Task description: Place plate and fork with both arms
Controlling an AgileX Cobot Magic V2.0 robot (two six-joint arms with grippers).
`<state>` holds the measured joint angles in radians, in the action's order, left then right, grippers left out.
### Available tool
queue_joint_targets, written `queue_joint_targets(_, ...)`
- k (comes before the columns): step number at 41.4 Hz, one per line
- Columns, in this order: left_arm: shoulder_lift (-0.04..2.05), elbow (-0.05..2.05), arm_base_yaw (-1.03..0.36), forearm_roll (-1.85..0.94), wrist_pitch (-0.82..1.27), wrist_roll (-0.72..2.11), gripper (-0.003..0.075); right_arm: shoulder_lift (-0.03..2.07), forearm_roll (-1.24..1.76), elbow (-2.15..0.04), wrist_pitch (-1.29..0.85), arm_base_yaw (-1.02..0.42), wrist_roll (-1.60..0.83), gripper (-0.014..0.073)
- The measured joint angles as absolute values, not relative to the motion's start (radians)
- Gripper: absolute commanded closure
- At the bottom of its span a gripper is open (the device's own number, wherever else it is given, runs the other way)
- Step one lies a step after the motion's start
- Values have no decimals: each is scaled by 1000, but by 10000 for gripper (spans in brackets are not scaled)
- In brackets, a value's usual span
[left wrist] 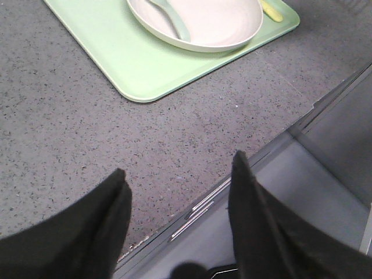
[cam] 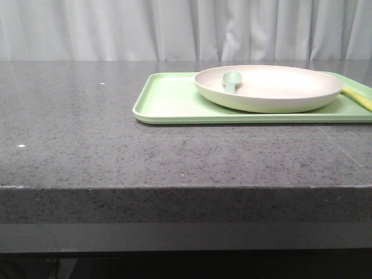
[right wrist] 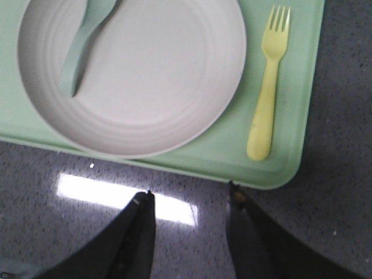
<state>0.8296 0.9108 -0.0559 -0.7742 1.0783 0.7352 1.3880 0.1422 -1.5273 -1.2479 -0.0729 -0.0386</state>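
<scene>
Beyond right pincer: plate, fork on tray | both pincers spread, empty

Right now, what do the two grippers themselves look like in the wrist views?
Only the fingers show. The left gripper has two dark, matte black fingers, broad at the base and tapering to blunt tips. The right gripper has matching black tapered fingers. No cables, markings or arm links are visible, and neither arm appears in the front view.

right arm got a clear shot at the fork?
Probably yes. The fork lies bare on the tray beside the plate, nothing on it, and the open right gripper hangs just short of the tray's edge.
</scene>
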Motion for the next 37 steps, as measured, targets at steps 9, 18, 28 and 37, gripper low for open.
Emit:
queue_joint_targets(9,830,911,-56,-774,1078,735,342,1113,140,-1318,-1223,-79,-90,262)
queue_joint_targets(18,830,911,-56,-774,1073,735,342,872,140,-1110,-1155,-79,-97,262)
queue_joint_targets(28,830,911,-56,-774,1073,735,342,662,140,-923,-1039,-79,-99,262)
queue_joint_targets(37,830,911,-56,-774,1071,735,342,566,140,-854,-958,-79,-99,265)
